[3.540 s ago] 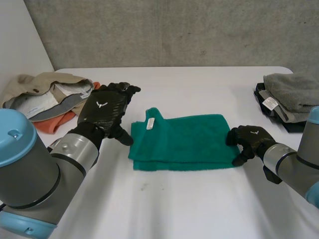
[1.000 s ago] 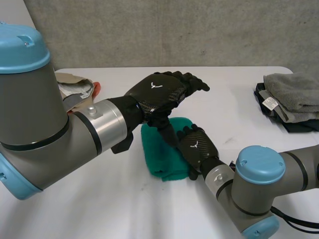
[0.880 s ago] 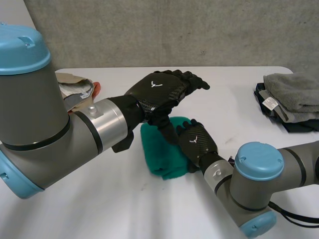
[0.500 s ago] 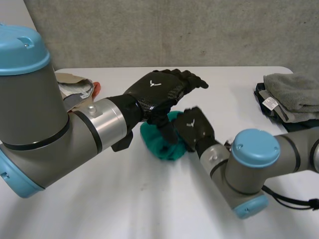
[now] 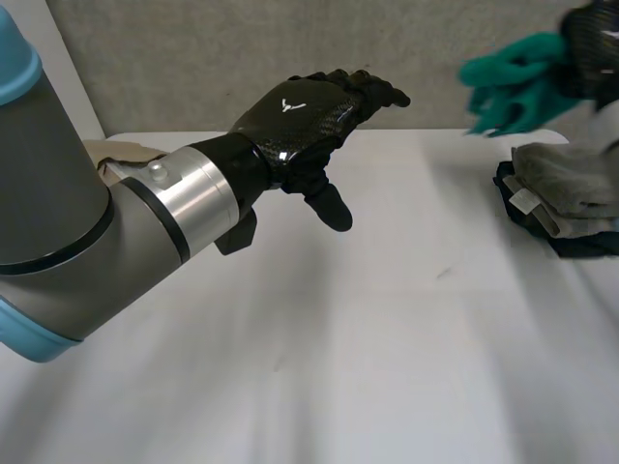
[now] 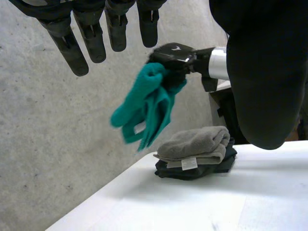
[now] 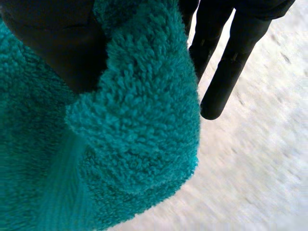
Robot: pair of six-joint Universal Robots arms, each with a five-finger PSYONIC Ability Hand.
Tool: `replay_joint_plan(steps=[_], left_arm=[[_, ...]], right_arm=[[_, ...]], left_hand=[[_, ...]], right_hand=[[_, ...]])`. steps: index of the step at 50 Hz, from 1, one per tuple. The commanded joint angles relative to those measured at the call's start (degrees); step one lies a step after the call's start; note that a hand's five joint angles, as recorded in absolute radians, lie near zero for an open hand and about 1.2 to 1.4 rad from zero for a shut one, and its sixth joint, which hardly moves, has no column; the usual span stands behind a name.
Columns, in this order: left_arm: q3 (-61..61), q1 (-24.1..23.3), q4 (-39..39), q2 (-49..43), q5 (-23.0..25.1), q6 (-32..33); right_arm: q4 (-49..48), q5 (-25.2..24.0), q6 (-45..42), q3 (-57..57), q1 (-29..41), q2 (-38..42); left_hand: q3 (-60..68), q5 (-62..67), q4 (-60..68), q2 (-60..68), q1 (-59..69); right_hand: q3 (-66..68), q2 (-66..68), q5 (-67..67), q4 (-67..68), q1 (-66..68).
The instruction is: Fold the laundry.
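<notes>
My right hand (image 5: 595,43) is high in the air at the table's far right, shut on a bunched green towel (image 5: 511,85) that hangs from it. In the right wrist view its thumb (image 7: 50,41) presses into the green towel (image 7: 125,139) and its fingers (image 7: 226,62) reach past the cloth. The left wrist view has the right hand (image 6: 175,55) with the green towel (image 6: 147,108) dangling above a folded stack. My left hand (image 5: 300,106) hovers open over the table's middle, fingers straight and holding nothing.
A folded grey towel (image 5: 566,179) lies on a dark folded item (image 5: 571,242) at the table's right edge, below the held towel. Unfolded beige clothes (image 5: 111,155) lie at the far left behind my left arm. A concrete wall (image 5: 193,58) stands behind the white table (image 5: 387,338).
My right hand closed on the folded green towel at the table's middle, lifted it and swung it up to the far right, above the stack. My left hand stayed raised and open.
</notes>
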Motion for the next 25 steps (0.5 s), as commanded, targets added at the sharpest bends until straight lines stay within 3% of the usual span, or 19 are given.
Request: replay_joint_plan(steps=[1, 7, 11, 12, 13, 19, 25], left_arm=[[-0.6, -0.3, 0.1, -1.0, 0.0, 0.0], [-1.3, -0.6, 0.2, -2.7, 0.0, 0.0], [-1.2, -0.7, 0.2, -3.4, 0.0, 0.0], [-1.2, -0.7, 0.2, -3.4, 0.0, 0.0], [-1.3, -0.8, 0.2, -3.4, 0.0, 0.1], [-1.3, -1.6, 0.1, -2.9, -0.1, 0.0], [-1.9, -2.9, 0.0, -2.5, -0.1, -0.1]], right_arm=[[-0.5, -10.7, 0.0, -3.9, -11.8, 11.0], [0.2, -20.6, -0.8, -6.2, -18.6, 22.9], [1.1, -22.5, -0.9, -5.8, -19.7, 23.8], [1.9, -21.7, -0.8, -5.6, -19.8, 23.1], [2.7, -21.2, -0.8, -5.5, -19.8, 22.6], [17.9, -17.0, 0.1, -4.9, -20.3, 10.2], [31.4, -15.2, -0.7, -5.0, -23.0, 4.2]], left_hand=[[-0.5, -0.7, -0.1, -0.1, -0.4], [-0.5, -0.7, -0.1, -0.1, -0.4], [-0.5, -0.7, -0.1, -0.1, -0.4], [-0.4, -0.5, 0.1, 0.0, -0.3], [-0.4, -0.5, 0.1, 0.0, -0.2], [-0.4, -0.5, 0.1, 0.0, -0.2], [-0.5, -0.7, -0.1, -0.1, -0.4]], right_hand=[[13.2, 13.9, 16.0, 11.3, 19.0], [13.2, 13.9, 16.0, 11.3, 19.0], [8.8, 9.5, 11.5, 6.9, 14.5], [-28.4, -27.7, -25.6, -30.3, -22.6], [-54.7, -54.0, -52.0, -56.6, -49.0], [-56.8, -56.1, -54.0, -58.7, -51.0], [-56.8, -56.1, -54.0, -58.7, -51.0]])
